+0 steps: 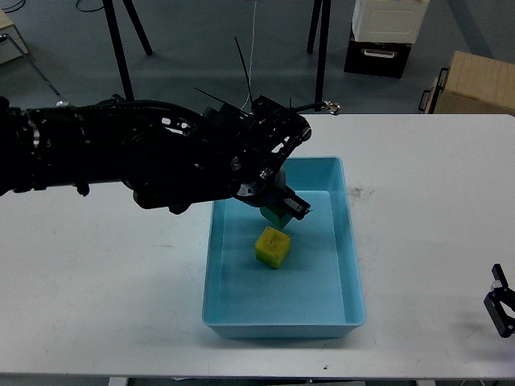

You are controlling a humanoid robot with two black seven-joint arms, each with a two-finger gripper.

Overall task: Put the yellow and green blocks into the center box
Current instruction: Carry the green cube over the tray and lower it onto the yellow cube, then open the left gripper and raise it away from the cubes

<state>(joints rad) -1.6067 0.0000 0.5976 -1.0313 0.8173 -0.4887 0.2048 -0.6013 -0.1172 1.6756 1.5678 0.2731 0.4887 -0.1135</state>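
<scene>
A light blue box (352,265) sits at the table's center. A yellow block (272,247) lies inside it, left of middle. My left arm reaches in from the left over the box. My left gripper (283,211) is shut on a green block (278,218) and holds it low inside the box, just above and behind the yellow block. The block is mostly hidden by the gripper. My right gripper (500,310) shows only at the lower right edge, small and dark, far from the box.
The white table (105,273) spans the view. Behind its far edge are black stand legs (121,60), a cardboard box (471,84) and a white bin on a black case (385,36).
</scene>
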